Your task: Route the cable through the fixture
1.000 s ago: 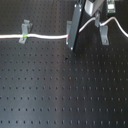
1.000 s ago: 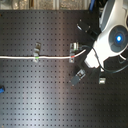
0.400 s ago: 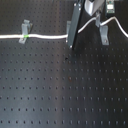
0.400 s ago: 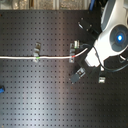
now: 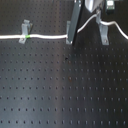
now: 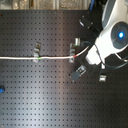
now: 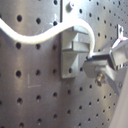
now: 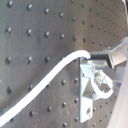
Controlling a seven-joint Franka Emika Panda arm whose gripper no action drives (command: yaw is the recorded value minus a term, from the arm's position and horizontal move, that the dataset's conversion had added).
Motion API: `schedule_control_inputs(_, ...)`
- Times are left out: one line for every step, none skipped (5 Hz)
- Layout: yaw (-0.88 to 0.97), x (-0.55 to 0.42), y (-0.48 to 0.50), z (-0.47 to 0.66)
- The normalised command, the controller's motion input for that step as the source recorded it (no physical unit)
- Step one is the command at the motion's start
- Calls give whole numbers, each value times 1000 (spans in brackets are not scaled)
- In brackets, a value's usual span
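Black perforated bench [image 5: 60, 90] carries everything; white cable [image 5: 47, 36] runs in from the first exterior view's left edge, passes the left clip [image 5: 24, 31] with its green band [image 5: 30, 36] just beside that clip, then reaches the dark arm link [image 5: 75, 22] near the middle; past the link the cable arcs up and over toward the right clip [image 5: 103, 31] and trails off to the first exterior view's right edge; in the second exterior view the cable [image 6: 30, 58] lies straight from the left edge through the left clip [image 6: 36, 51] to the middle clip [image 6: 76, 46], red band [image 6: 73, 58] sits just beside that middle clip; white robot arm [image 6: 112, 35] hangs over the second exterior view's right side; a part mounted on its hand sits below it, apart from the cable; small blue thing [image 6: 2, 90] at the second exterior view's left edge; end effector [image 7: 100, 67] shows in both wrist views right beside a grey clip [image 7: 72, 52], cable end [image 7: 87, 37] curves over the clip's top toward the fingers [image 7: 116, 52]; cannot tell whether the fingers pinch the cable or stand apart; second wrist view shows the cable [image 8: 45, 82] meeting the clip [image 8: 92, 85] top.
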Motion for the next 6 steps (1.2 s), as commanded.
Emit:
schedule_control_inputs(71, 114, -124, -63)
schedule_control_inputs(37, 63, 19, 0)
schedule_control_inputs(0, 34, 36, -73)
schedule_control_inputs(414, -108, 123, 132)
schedule_control_inputs(680, -155, 207, 173)
schedule_control_inputs(371, -21, 199, 135)
